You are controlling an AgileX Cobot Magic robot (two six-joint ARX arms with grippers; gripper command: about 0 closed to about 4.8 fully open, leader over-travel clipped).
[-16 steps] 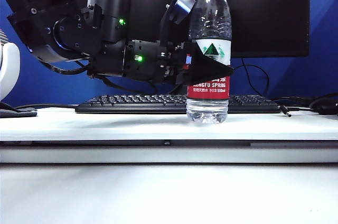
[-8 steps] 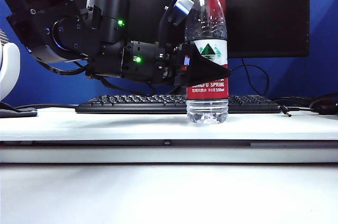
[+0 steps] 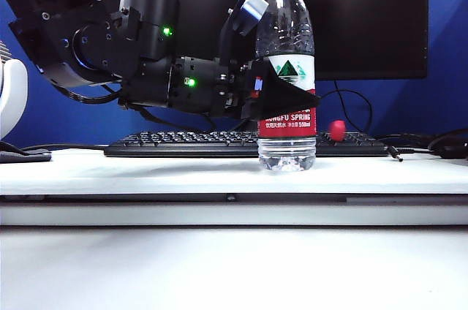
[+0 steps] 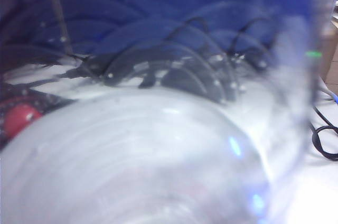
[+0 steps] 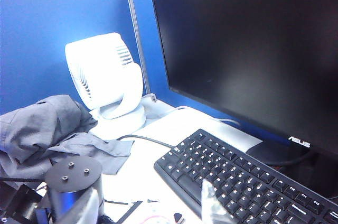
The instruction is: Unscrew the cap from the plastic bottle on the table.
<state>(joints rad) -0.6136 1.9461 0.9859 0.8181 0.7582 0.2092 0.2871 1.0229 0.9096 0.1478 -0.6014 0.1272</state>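
Bottle (image 3: 288,69), uncapped and nearly empty, stands on the table (image 3: 146,171) where we see the left gripper (image 3: 289,94) clamping its label, cap (image 3: 337,130) on the keyboard (image 3: 183,143), right gripper unseen.

Plastic bottle (image 3: 287,69) upright on table (image 3: 146,171), in front of keyboard (image 3: 183,143) and monitor (image 3: 365,25); left gripper (image 3: 292,94) clasping its middle from left; cap (image 3: 337,131) right of bottle, by keyboard; right gripper out of frame.
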